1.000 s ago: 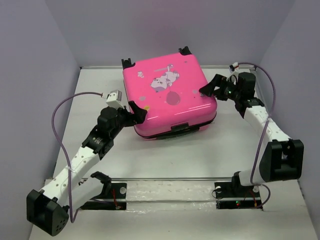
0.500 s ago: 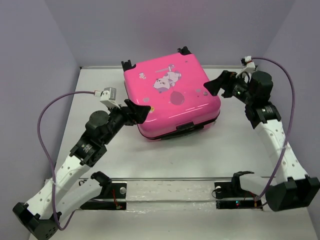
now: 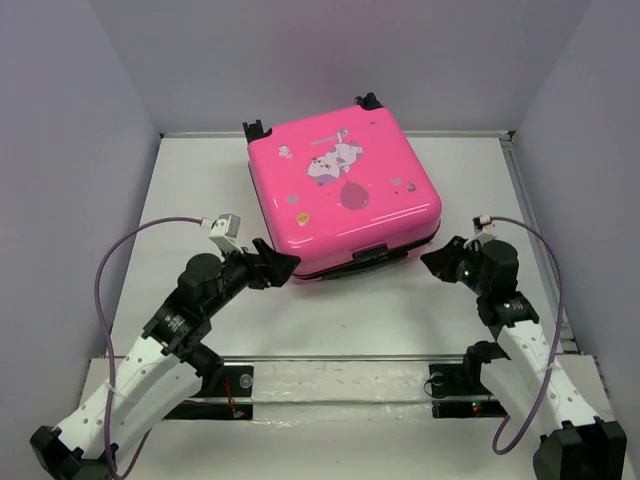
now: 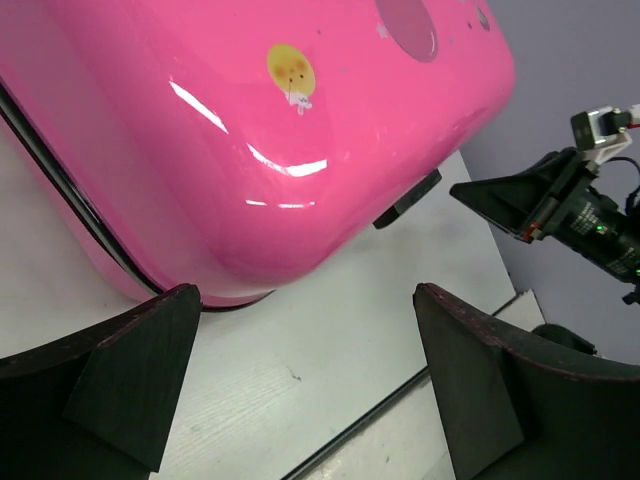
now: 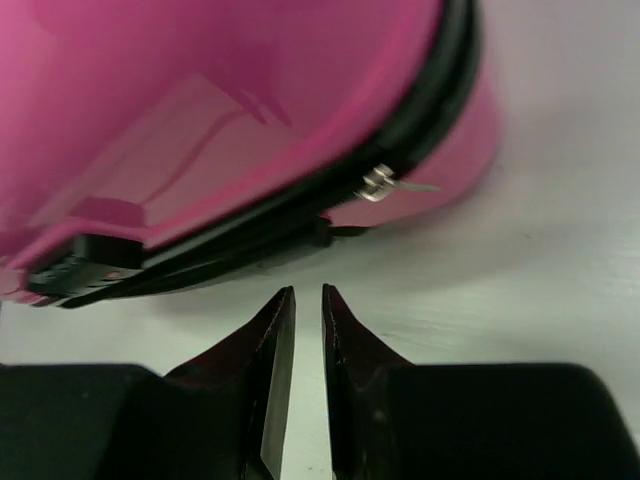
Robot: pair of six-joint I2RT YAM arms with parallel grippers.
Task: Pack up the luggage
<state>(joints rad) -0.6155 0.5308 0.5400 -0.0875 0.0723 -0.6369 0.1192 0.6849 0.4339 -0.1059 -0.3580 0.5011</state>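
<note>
The luggage [image 3: 340, 190], a bright pink hard-shell case with a white cartoon print, lies closed and flat at the middle back of the table. My left gripper [image 3: 280, 264] is wide open just off its front left corner, touching nothing. In the left wrist view the pink shell [image 4: 250, 130] fills the top and bare table shows between the jaws [image 4: 305, 300]. My right gripper [image 3: 432, 260] is low by the front right corner. Its jaws [image 5: 308, 292] are almost together with a thin slit and hold nothing. They point at the black zipper seam [image 5: 250, 215], near a metal zipper pull [image 5: 385, 183].
Black caster wheels [image 3: 257, 127] stick out at the case's far side. A black handle [image 3: 365, 255] sits on its front edge. A metal rail [image 3: 340, 357] runs across the table in front of the arm bases. Walls close in on the left, back and right.
Both arms pulled back from the case's sides toward its front corners. The right gripper dropped low and went from wide open to nearly closed. The case shifted slightly.
</note>
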